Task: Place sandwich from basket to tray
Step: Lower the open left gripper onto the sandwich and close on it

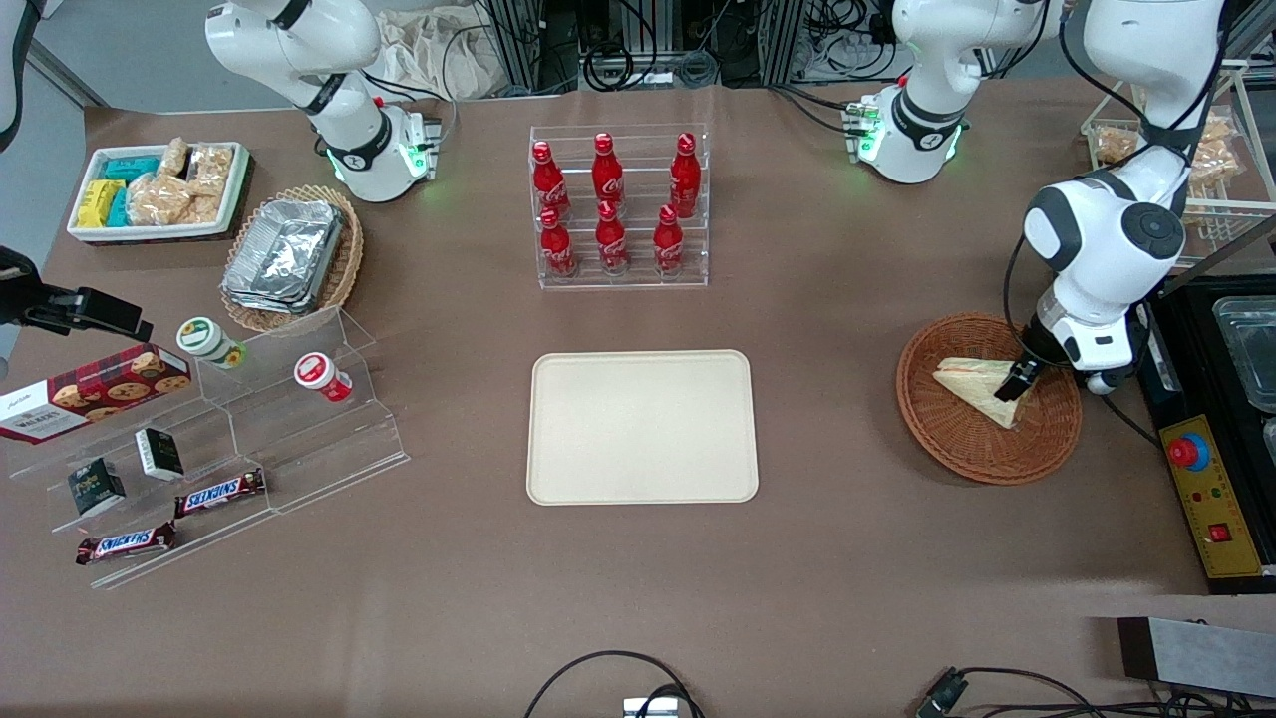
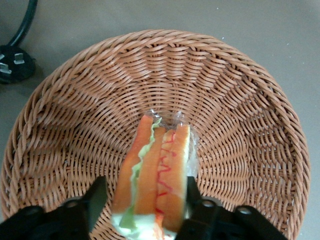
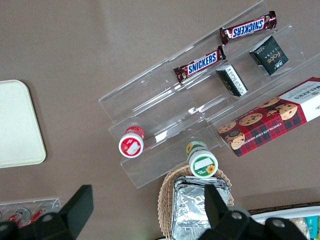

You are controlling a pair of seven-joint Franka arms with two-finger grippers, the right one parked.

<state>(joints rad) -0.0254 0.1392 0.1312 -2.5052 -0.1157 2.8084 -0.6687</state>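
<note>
The claw (image 1: 1016,385) is over the brown wicker basket (image 1: 957,439), its two fingers (image 2: 95,200) closing on the sandwich (image 1: 977,385) from either side. The wrapped wedge lies on the basket's woven floor, showing bread, orange filling and green lettuce edges. The basket sits near the working arm's end of the worktop. The cream tray (image 1: 642,427) lies bare in the middle of the worktop, well apart from the basket. Farther from the front camera, a clear rack (image 1: 618,209) holds six red bottles.
</note>
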